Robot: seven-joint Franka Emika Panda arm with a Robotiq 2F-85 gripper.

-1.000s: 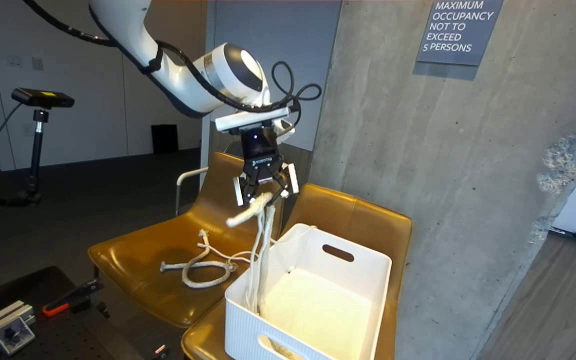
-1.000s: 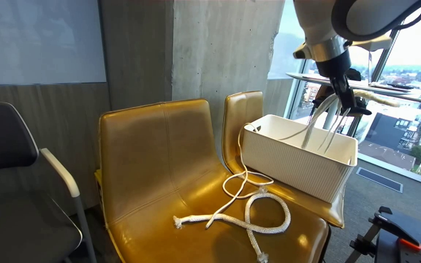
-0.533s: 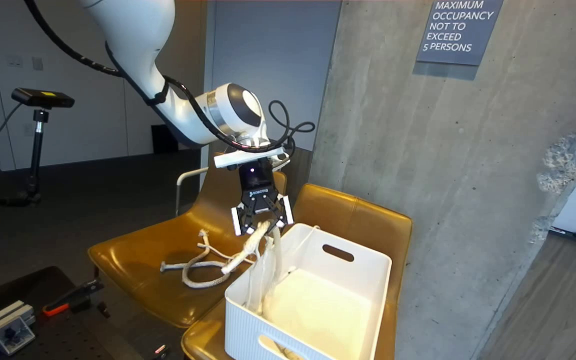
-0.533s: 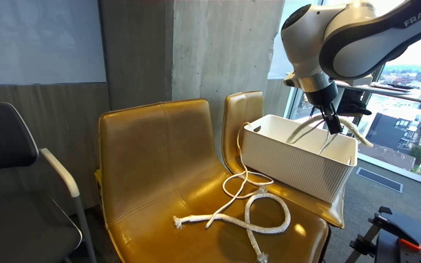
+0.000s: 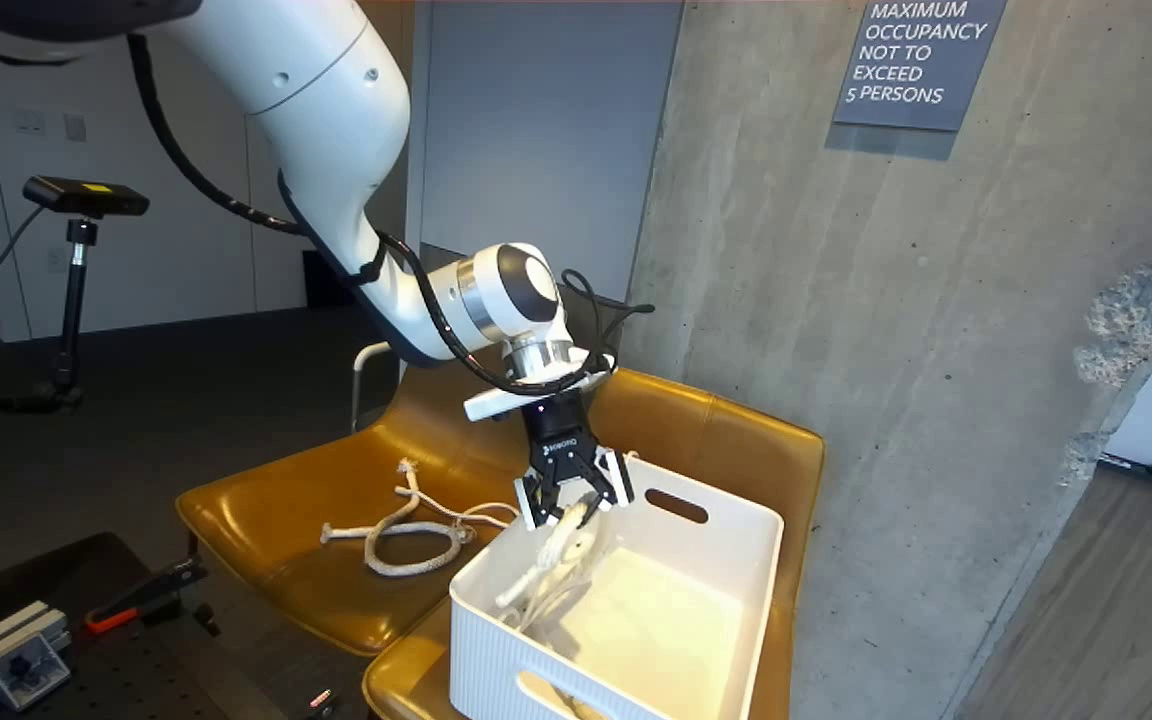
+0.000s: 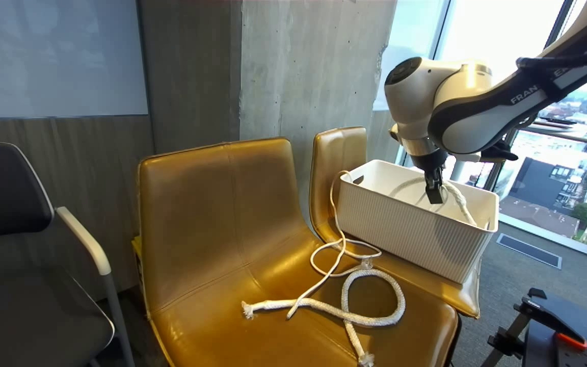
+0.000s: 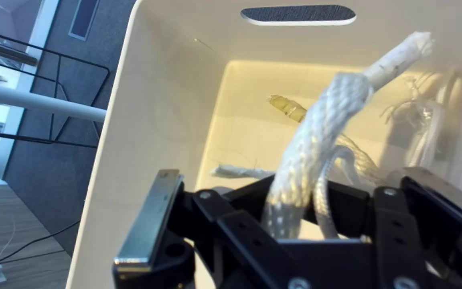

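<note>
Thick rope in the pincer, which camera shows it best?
The wrist view: the thick rope looks large there, its braid clear, though it blurs near the pincer. In both exterior views it looks smaller, bending down into the white box.

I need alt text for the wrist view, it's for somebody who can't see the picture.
A gripper holds a thick white rope inside a white bin, one end angling toward the picture's upper right. More rope ends show deeper in the bin, with a handle slot at the top and dark floor outside at left.
</note>
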